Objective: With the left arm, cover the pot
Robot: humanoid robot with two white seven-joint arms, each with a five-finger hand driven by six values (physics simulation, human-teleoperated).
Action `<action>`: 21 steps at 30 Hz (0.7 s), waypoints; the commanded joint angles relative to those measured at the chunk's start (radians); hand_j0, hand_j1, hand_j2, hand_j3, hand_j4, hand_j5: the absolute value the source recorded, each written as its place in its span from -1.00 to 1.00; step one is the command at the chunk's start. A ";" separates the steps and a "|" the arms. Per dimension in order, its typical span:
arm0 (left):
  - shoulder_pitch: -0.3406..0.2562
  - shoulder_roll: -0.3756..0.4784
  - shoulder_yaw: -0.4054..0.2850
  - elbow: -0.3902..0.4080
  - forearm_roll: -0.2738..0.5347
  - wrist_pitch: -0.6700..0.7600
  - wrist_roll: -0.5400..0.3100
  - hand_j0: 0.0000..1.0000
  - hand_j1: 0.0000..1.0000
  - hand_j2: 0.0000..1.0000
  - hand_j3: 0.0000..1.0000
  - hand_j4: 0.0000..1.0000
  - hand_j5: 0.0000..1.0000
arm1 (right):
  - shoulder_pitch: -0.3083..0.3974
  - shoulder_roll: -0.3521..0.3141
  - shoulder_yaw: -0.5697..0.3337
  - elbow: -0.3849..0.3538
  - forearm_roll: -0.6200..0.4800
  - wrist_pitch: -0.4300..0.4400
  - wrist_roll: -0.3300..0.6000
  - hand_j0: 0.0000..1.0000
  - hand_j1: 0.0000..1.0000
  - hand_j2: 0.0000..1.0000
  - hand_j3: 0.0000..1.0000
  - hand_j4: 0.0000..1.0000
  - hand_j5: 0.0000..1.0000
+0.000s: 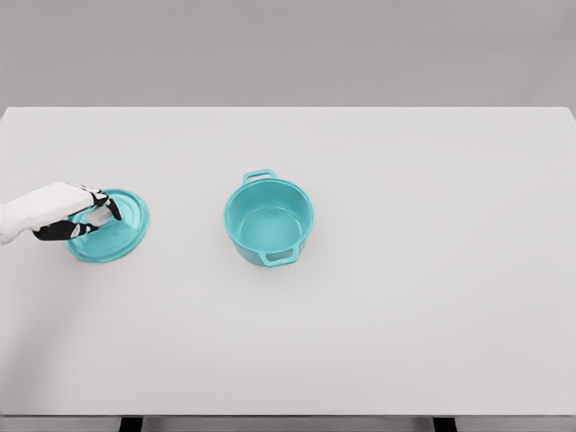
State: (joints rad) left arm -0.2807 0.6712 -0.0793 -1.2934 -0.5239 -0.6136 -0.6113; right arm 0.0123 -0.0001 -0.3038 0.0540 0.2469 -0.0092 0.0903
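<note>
A teal pot [269,219] with two side handles stands uncovered near the middle of the white table [405,297]. Its matching teal lid [117,229] lies flat on the table to the left of the pot. My left hand [90,216] reaches in from the left edge and sits over the lid's left half, fingers curled around the area of the lid's knob, which is hidden under them. The lid still appears to rest on the table. The right arm does not show.
A grey wall runs behind the table's far edge. The table's front edge lies near the bottom of the view, with dark legs below it.
</note>
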 commanded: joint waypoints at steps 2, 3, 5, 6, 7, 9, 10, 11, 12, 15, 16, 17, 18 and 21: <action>0.000 0.002 0.004 -0.007 0.012 0.003 0.000 0.10 0.10 0.10 0.10 0.10 0.10 | 0.000 0.000 0.000 0.000 0.000 0.000 0.000 1.00 1.00 1.00 1.00 1.00 1.00; 0.000 0.004 0.004 -0.007 0.013 0.003 0.000 0.10 0.10 0.10 0.10 0.10 0.10 | 0.000 0.000 0.000 0.001 0.000 0.000 0.000 1.00 1.00 1.00 1.00 1.00 1.00; 0.000 0.005 0.004 -0.009 0.016 0.003 0.000 0.10 0.10 0.10 0.10 0.10 0.10 | 0.000 0.000 0.000 0.000 0.000 0.000 0.000 1.00 1.00 1.00 1.00 1.00 1.00; 0.000 0.005 0.004 -0.009 0.016 0.003 0.000 0.10 0.10 0.10 0.10 0.10 0.10 | 0.000 0.000 0.000 0.000 0.000 0.000 0.000 1.00 1.00 1.00 1.00 1.00 1.00; 0.000 0.007 0.004 -0.010 0.018 0.003 0.000 0.10 0.10 0.10 0.10 0.10 0.10 | 0.000 0.000 0.000 0.000 0.000 0.000 0.000 1.00 1.00 1.00 1.00 1.00 1.00; 0.000 0.008 0.004 -0.029 0.018 0.003 0.000 0.10 0.10 0.10 0.10 0.10 0.10 | -0.002 0.000 0.000 0.001 0.000 0.000 0.000 1.00 1.00 1.00 1.00 1.00 1.00; -0.002 0.010 0.004 -0.043 0.018 0.003 0.000 0.10 0.10 0.10 0.10 0.10 0.10 | 0.000 0.000 0.000 0.000 0.000 0.000 0.000 1.00 1.00 1.00 1.00 1.00 1.00; -0.002 0.010 0.004 -0.049 0.018 0.003 0.000 0.10 0.10 0.10 0.10 0.10 0.10 | 0.000 0.000 0.000 0.000 0.000 0.000 0.000 1.00 1.00 1.00 1.00 1.00 1.00; -0.002 0.010 0.004 -0.055 0.018 0.003 0.000 0.10 0.10 0.10 0.10 0.10 0.10 | 0.000 0.000 0.000 0.000 0.000 0.000 0.000 1.00 1.00 1.00 1.00 1.00 1.00; -0.003 0.010 0.004 -0.067 0.018 0.003 0.000 0.10 0.10 0.10 0.10 0.10 0.10 | 0.000 0.000 0.000 0.000 0.000 0.000 0.000 1.00 1.00 1.00 1.00 1.00 1.00; -0.003 0.010 0.004 -0.081 0.018 0.003 0.000 0.10 0.10 0.10 0.10 0.10 0.10 | -0.002 0.000 0.000 0.000 0.000 0.000 0.000 1.00 1.00 1.00 1.00 1.00 1.00; -0.002 0.008 0.004 -0.089 0.018 0.003 0.000 0.10 0.10 0.10 0.10 0.10 0.10 | 0.000 0.000 0.000 0.000 0.000 0.000 0.000 1.00 1.00 1.00 1.00 1.00 1.00; -0.003 0.008 0.006 -0.092 0.019 0.003 0.000 0.10 0.10 0.10 0.10 0.10 0.10 | 0.000 0.000 0.000 0.000 0.000 0.000 0.000 1.00 1.00 1.00 1.00 1.00 1.00; -0.002 0.008 0.009 -0.107 0.019 0.003 0.000 0.10 0.10 0.10 0.10 0.10 0.10 | 0.000 0.000 0.000 0.000 0.000 0.000 0.000 1.00 1.00 1.00 1.00 1.00 1.00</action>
State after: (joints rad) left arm -0.2823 0.6783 -0.0731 -1.3879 -0.5115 -0.6137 -0.6113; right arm 0.0123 -0.0001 -0.3038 0.0537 0.2469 -0.0092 0.0903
